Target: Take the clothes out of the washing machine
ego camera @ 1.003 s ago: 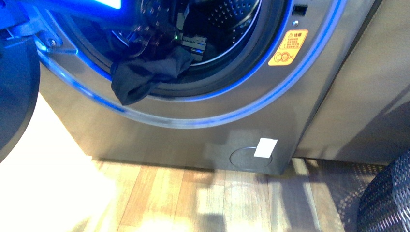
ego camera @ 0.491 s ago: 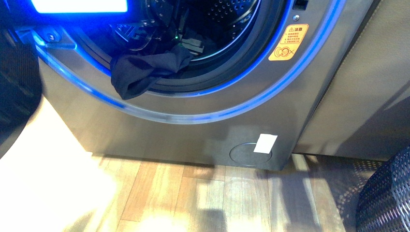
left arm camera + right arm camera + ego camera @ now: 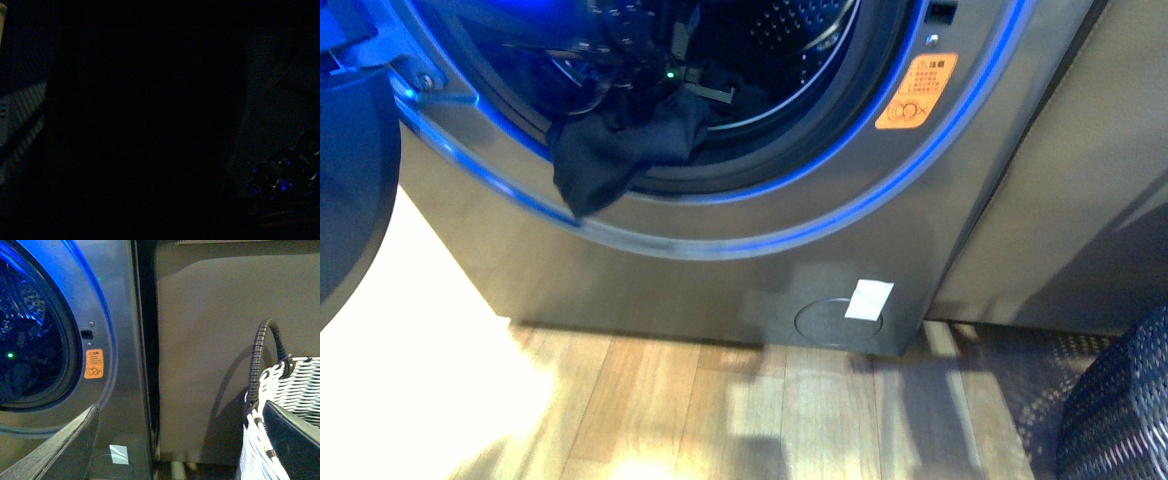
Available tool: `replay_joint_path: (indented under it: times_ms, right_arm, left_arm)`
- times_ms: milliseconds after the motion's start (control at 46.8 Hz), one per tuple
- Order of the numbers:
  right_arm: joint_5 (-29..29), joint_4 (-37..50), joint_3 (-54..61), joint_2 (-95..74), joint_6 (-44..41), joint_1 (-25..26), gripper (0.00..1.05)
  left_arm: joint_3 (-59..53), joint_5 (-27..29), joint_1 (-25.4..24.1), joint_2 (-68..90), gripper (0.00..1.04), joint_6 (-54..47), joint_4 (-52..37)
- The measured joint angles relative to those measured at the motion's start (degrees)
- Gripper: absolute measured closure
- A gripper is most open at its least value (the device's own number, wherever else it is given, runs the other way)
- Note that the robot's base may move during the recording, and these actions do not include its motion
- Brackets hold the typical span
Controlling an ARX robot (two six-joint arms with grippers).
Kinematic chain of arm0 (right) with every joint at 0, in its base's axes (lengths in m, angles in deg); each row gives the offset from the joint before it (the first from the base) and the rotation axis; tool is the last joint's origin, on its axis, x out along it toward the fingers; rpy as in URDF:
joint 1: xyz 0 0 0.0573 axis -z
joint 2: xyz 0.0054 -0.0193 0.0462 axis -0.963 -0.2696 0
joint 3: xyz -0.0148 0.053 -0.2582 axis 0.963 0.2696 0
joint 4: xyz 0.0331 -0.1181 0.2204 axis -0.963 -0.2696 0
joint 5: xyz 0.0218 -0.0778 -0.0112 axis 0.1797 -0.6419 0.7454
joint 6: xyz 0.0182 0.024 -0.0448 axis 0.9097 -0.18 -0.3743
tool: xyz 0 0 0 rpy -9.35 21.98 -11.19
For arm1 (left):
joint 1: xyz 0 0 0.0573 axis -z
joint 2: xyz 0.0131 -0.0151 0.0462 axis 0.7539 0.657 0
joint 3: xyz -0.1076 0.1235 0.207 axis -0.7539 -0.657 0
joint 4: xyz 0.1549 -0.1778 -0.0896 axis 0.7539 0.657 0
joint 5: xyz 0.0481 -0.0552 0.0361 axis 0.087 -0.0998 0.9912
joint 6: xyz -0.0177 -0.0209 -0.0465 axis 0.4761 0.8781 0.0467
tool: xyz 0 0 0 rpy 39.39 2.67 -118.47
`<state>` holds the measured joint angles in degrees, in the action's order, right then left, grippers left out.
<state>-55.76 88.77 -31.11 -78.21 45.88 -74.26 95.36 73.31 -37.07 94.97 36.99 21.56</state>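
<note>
We see one silver-grey washing machine [image 3: 650,280] filling most of the front view, its round mouth ringed in blue light and its one door [image 3: 350,190] swung open to the left. Beneath it runs a wooden floor [image 3: 720,410], and off to the right stands one woven basket [image 3: 300,385], well apart from the mouth. One garment [image 3: 620,150] — dark navy and crumpled — lies draped over the lower lip of the mouth, part of it inside the machine and a tongue of it hanging down the front. We judge it light, soft and limp. It will sag and trail from wherever it is pinched and may snag on the lip, so the bunched upper fold just inside looks the best place to take hold. The left gripper [image 3: 640,95] reaches into the mouth right above that fold. It is dark against dark cloth and the left wrist view is dark, so we cannot tell whether its jaws are apart or closed on the fabric. The right gripper [image 3: 180,410] hangs outside, facing the machine and the basket, its two jaws wide apart with nothing between them. Smallest of all, we count one orange warning sticker [image 3: 917,92] beside the mouth and one white tag [image 3: 869,299] low on the front panel.
</note>
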Motion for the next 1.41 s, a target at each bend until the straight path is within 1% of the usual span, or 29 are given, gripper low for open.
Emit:
replay_joint_path:
  times_ms: [192,470,747,961,1153,1409]
  right_arm:
    - [0.0,0.0,0.0,0.0,0.0,0.0,0.08]
    - [0.0,0.0,0.0,0.0,0.0,0.0,0.08]
    - [0.0,0.0,0.0,0.0,0.0,0.0,0.08]
    - [0.0,0.0,0.0,0.0,0.0,0.0,0.08]
    - [0.0,0.0,0.0,0.0,0.0,0.0,0.08]
    - [0.0,0.0,0.0,0.0,0.0,0.0,0.08]
  left_arm:
    - [-16.8,-2.5,0.6,-10.4,0.97,0.1,-9.3]
    - [-33.4,-4.9,2.3,-22.1,0.97,0.9,-18.0]
    - [-46.7,-6.4,3.2,-33.6,0.97,1.9,-24.1]
    - [-55.2,-8.3,2.7,-42.7,0.97,3.1,-26.3]
    - [-61.6,-9.9,2.1,-51.6,0.98,3.8,-26.6]
    - [-66.8,-11.3,3.0,-65.8,0.98,4.2,-23.6]
